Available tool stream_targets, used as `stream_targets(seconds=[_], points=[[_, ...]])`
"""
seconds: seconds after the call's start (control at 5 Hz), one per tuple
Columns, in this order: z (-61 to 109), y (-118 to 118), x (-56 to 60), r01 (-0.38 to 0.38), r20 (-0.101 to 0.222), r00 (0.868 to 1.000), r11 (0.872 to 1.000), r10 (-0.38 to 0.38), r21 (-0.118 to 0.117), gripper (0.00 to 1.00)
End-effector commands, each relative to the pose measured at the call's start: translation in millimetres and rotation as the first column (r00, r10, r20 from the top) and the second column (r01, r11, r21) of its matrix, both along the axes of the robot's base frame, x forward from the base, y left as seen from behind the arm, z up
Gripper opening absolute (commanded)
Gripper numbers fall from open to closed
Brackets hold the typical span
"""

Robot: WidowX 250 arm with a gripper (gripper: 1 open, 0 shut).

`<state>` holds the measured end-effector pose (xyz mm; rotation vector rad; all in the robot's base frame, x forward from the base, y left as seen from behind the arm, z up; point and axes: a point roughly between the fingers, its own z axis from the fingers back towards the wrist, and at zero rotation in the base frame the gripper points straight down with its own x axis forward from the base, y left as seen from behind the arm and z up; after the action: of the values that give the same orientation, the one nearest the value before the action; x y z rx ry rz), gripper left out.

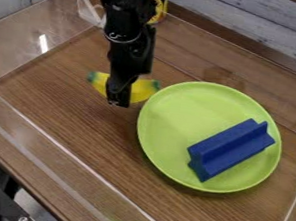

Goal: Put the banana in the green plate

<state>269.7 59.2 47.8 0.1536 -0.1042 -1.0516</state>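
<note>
The small yellow banana [140, 87] with greenish tips lies on the wooden table just left of the green plate [177, 121]. My black gripper [116, 97] points straight down over the banana's middle and is shut on the banana, hiding its centre. The banana rests low, at table level, and its right end reaches the plate's rim. The large lime-green plate sits to the right of the gripper.
A blue angular block [230, 148] lies on the right half of the plate. Clear plastic walls [38, 45] enclose the table at the left, front and right. A wooden slatted wall stands behind.
</note>
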Motion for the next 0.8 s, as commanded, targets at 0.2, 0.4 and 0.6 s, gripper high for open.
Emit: stream_targets(seconds=[0.2,0.4,0.6], points=[[4.7,-3.7,5.2,0.02,0.03,0.999,1.0,-0.02,0.0,0.0],[3.6,-4.1,5.5,0.024,0.031,0.999,1.0,-0.023,-0.002,0.0],[3.4,-4.5,5.6,0.026,0.032,0.999,1.0,-0.026,-0.004,0.0]])
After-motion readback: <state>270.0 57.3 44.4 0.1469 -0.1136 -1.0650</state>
